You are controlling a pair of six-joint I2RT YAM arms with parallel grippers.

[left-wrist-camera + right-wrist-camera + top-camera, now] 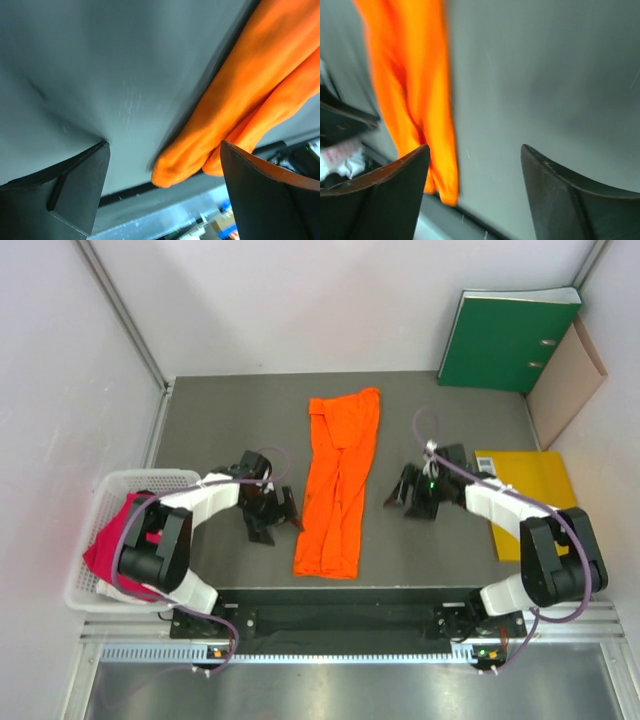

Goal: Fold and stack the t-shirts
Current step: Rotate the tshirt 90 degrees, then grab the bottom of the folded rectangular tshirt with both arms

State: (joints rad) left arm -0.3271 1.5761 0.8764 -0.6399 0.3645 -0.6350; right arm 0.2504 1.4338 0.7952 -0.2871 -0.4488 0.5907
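Observation:
The orange t-shirt [340, 485] lies on the grey table as a long narrow strip folded lengthwise, running from far to near. The magenta t-shirt [108, 545] is bunched in the white basket [140, 477] at the left, partly hidden by my left arm. My left gripper [275, 515] is low, just left of the strip's near half, and open. In the left wrist view the gripper [164, 144] holds nothing, and the orange shirt's end [240, 100] lies beyond it. My right gripper [405, 495] stands right of the strip. It [475, 147] is open over bare table, with the orange cloth [415, 75] to its left.
A green binder [510, 340] and a brown folder [565, 390] lean at the back right. A flat yellow envelope [530, 495] lies partly under my right arm. The table's near edge is a black strip close to the shirt's near end.

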